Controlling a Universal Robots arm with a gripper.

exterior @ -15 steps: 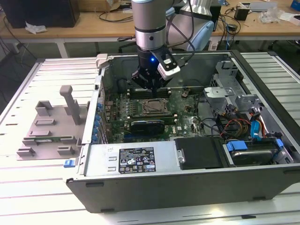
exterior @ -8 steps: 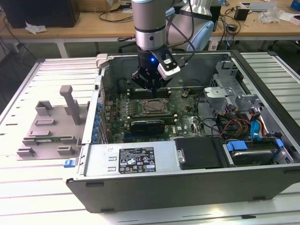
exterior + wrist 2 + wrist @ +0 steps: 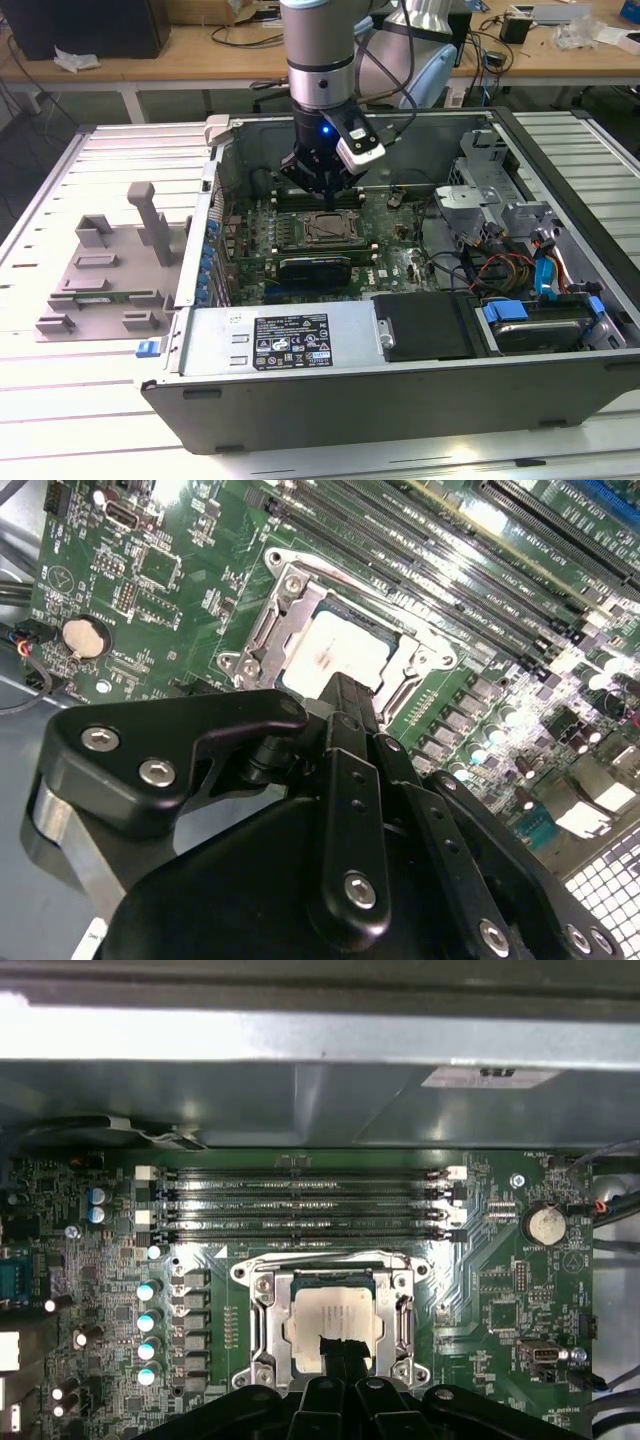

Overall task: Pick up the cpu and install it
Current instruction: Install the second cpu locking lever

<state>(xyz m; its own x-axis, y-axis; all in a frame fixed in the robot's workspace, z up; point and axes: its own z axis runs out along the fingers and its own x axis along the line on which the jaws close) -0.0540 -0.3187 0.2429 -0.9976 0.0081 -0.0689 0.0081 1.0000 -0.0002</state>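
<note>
The gripper is hanging directly over the processor socket, its black fingers drawn together into one narrow tip with no gap showing between them, and nothing is being gripped. That tip is sitting just above the near edge of the cpu, though whether it is actually touching the metal cannot be told. The cpu is lying flat inside the socket frame, its pale silver top facing up and bordered on all sides by the bright metal bracket.

Beyond the socket, four dark memory slots are running in parallel rows across the green motherboard. A round coin battery is sitting on the board off to one side of the socket, also showing in the second wrist view. A row of small cylindrical capacitors is standing on the other side.

In the exterior view the arm is reaching straight down into the open computer case, with the gripper poised over the socket near the middle of the board. A grey plastic tray is resting on the slatted table to the exterior view's left of the case, well apart from the gripper.
</note>
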